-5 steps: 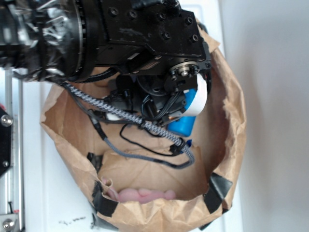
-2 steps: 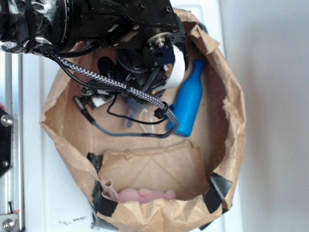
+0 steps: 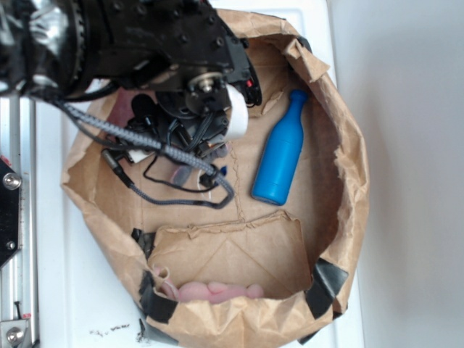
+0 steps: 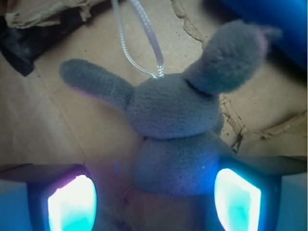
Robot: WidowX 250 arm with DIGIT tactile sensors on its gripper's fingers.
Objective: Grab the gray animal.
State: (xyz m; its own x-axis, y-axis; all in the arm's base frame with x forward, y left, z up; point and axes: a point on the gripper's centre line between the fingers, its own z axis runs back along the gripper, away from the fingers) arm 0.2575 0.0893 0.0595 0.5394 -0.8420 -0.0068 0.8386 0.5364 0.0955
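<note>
**Reaching into the paper bag, gripper spread around the gray animal**

Looking down from the exterior view, you see the black arm (image 3: 138,43) come in from the upper left and bend down into a wide brown paper bag (image 3: 348,181), its braided cable (image 3: 123,134) looping below. The wrist view puts the gripper (image 4: 154,199) low over the bag floor, its two glowing fingers (image 4: 72,204) set wide apart, not closed on anything. The gray animal (image 4: 173,130) lies between them on the cardboard: fuzzy plush, rounded body, two long flat ears and a thin white string loop (image 4: 139,38). No writing is legible anywhere. A smooth blue bottle (image 3: 281,148) lies to the right. A pink toy (image 3: 214,291) sits at the bag's bottom edge behind a folded flap.
</note>
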